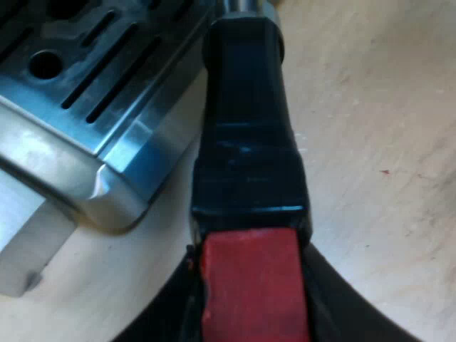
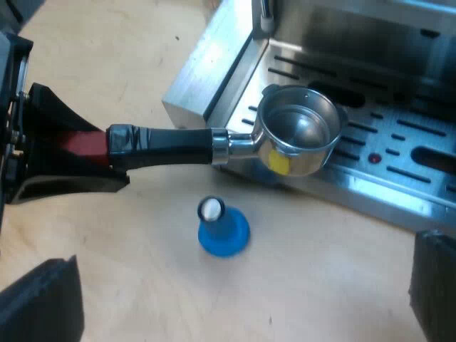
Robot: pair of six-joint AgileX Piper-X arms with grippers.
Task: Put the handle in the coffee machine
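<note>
Left gripper: fingers closed tight on the red end of the holder's handle, one black finger pressed to each side of it. The dark handle runs away from the fingers to a metal collar. It is just beside the corner of the drip tray, slotted and steel, but I cannot tell if it touches. Light wooden table underneath.

From the right wrist view, the left gripper has the red end between its fingertips and the handle sticks out roughly level. The holder is not locked into the espresso machine. Its round metal basket faces mouth up and sits at the front edge of the drip tray, partly over the slots. The basket looks bare inside, with a yellow spot on its outer wall. Contact between basket and tray: cannot tell.

A blue tamper with a white top stands upright on the table near the handle's middle, apart from it and from the machine.

Right gripper: fingers spread wide with bare table between them, holding nothing and touching nothing. It is over the table near the tamper, apart from the holder.
</note>
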